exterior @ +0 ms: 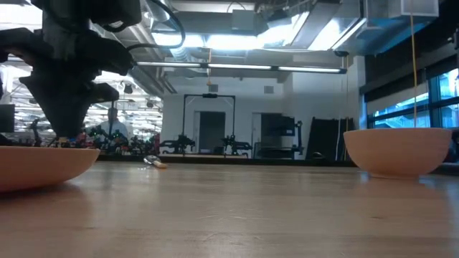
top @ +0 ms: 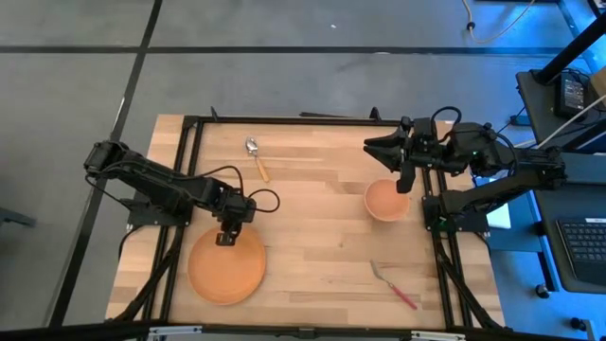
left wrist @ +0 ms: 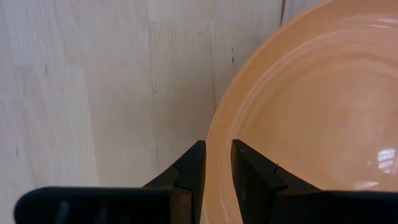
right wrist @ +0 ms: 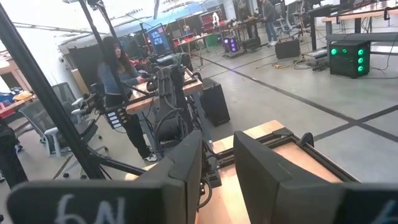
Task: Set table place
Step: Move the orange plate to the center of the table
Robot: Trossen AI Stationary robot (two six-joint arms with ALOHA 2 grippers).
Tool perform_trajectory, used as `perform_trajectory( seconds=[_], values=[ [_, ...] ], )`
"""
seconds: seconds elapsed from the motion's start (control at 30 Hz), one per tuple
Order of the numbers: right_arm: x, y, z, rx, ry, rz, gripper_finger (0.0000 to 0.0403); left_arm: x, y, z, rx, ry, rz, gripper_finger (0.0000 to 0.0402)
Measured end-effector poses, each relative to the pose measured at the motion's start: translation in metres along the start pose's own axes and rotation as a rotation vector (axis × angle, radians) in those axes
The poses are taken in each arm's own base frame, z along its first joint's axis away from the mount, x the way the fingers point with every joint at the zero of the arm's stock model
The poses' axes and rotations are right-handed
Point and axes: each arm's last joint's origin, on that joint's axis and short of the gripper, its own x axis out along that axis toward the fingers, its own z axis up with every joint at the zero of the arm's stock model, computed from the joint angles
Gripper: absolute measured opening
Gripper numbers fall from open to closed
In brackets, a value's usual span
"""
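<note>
The orange plate (top: pixel 227 275) (exterior: pixel 43 165) (left wrist: pixel 311 112) lies near the table's front left. My left gripper (top: pixel 225 237) (left wrist: pixel 217 146) (exterior: pixel 66 140) points down at the plate's far rim and is open around it. The pale-orange bowl (top: pixel 385 201) (exterior: pixel 394 150) stands on its base at the right. My right gripper (top: pixel 371 147) (right wrist: pixel 217 140) hovers level above the table beyond the bowl, open and empty. The wooden-handled spoon (top: pixel 256 157) (exterior: pixel 154 163) lies flat at the far left-centre. The red-handled fork (top: pixel 396 287) lies flat at the front right. My left gripper has the plate's far rim (left wrist: pixel 216 134) between its two fingers, one finger (left wrist: pixel 193 168) outside the plate over the wood and the other (left wrist: pixel 252 174) inside it. The fingers come from above, pointing steeply down, across the rim. The plate looks level and low on the table.
The black frame (top: pixel 189 133) runs around the light wooden table (top: pixel 322 237). Bare wood lies between plate and bowl. Beyond the table a person (right wrist: pixel 118 81) stands at a desk, and another person (exterior: pixel 111 125) shows far off in the low view.
</note>
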Motion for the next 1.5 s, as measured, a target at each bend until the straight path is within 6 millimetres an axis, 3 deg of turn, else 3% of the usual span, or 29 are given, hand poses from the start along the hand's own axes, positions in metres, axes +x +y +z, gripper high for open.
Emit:
perform_trajectory(
  seconds=[0.63, 1.03, 1.5],
  values=[
    [0.0, 0.0, 0.0, -0.004, 0.002, -0.001, 0.0097, 0.0, -0.001, 0.006, -0.004, -0.066, -0.016, 0.007],
    [0.0, 0.0, 0.0, -0.004, 0.002, -0.001, 0.0097, 0.006, 0.0, 0.003, -0.056, -0.04, 0.012, 0.0106],
    [0.0, -0.001, -0.004, -0.013, 0.037, -0.012, 0.0097, 0.01, 0.001, 0.0, -0.058, -0.029, 0.015, 0.0106]
  ],
)
